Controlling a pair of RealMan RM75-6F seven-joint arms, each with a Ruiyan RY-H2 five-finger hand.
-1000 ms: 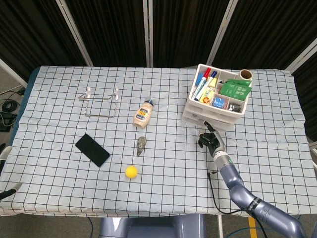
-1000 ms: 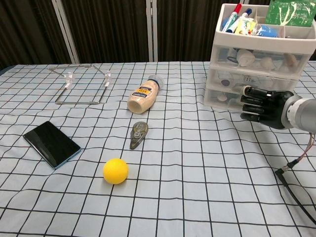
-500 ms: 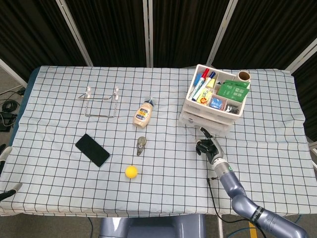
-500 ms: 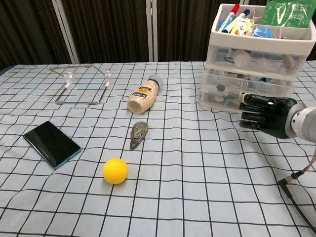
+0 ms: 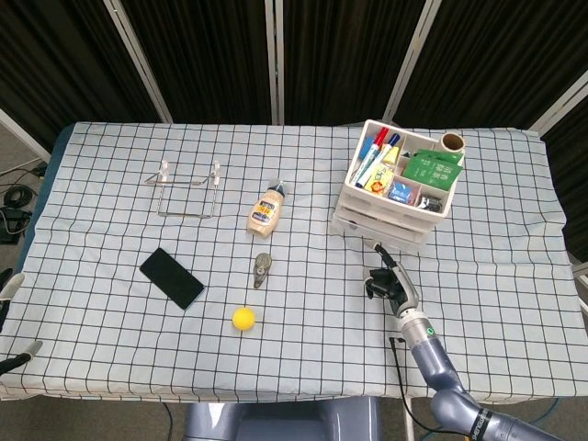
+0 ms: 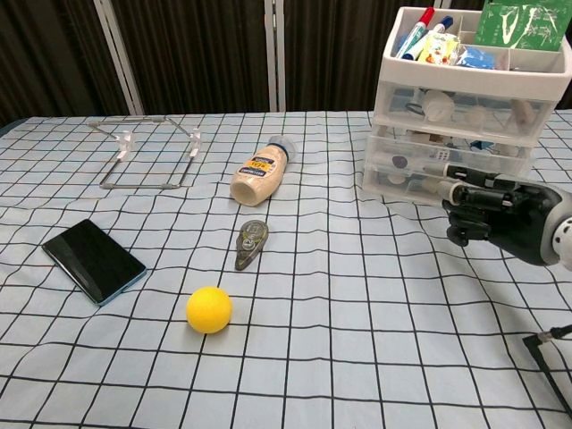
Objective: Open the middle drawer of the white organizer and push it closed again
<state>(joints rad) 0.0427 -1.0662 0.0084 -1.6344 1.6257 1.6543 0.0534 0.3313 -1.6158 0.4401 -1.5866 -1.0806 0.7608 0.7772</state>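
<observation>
The right hand (image 6: 500, 214) hovers over the checked cloth, fingers curled in, holding nothing. Just beyond its fingertips stands the white organizer (image 5: 395, 188), apart from the hand, its middle drawer (image 6: 447, 154) looking closed. Well off to the hand's left lies a yellow ball (image 6: 209, 309).

White three-drawer plastic organizer (image 6: 465, 116), upper right, pens in top tray. Black right hand (image 6: 500, 213), right edge, fingers curled, just before lowest drawers. Centre: beige squeeze bottle (image 6: 261, 170), yellow ball (image 6: 209, 309). Lower left: black smartphone (image 6: 93, 260).
</observation>
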